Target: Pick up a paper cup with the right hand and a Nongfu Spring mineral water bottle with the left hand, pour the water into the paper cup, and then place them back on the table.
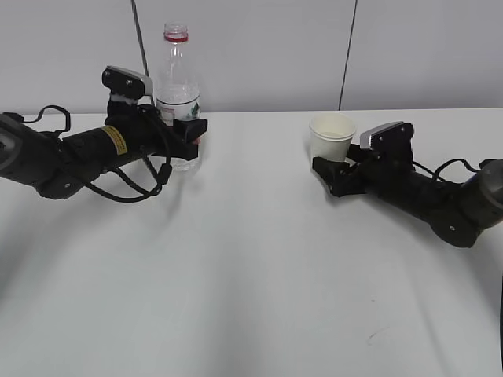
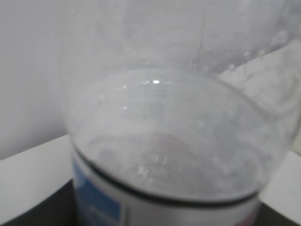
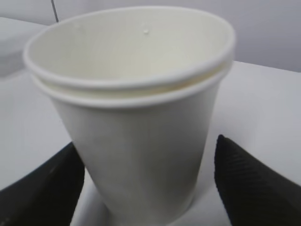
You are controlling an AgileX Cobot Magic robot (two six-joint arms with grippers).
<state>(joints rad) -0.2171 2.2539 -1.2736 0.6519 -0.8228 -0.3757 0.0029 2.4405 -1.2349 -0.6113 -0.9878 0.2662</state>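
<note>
Exterior view: the white table fills the lower frame, with a grey panelled wall across the top. At upper left stands the Nongfu Spring mineral water bottle, upright, capped, with a red neck ring and a red-and-white label. The left hand reaches in from the left edge and meets the bottle's lower body just below the label; its fingers grip the bottle. At right of centre the paper cup stands upright on the table, and the right hand, entering from the right edge, lies low on the table at the cup's base. Left wrist view: the bottle fills the frame, blurred, its clear upper body and the label's top edge visible; the fingers are only dark corners at the bottom. Right wrist view: the cup shows two stacked rolled rims and sits between two black fingers, with a visible gap on each side, so the jaws are parted and not touching it.
</note>
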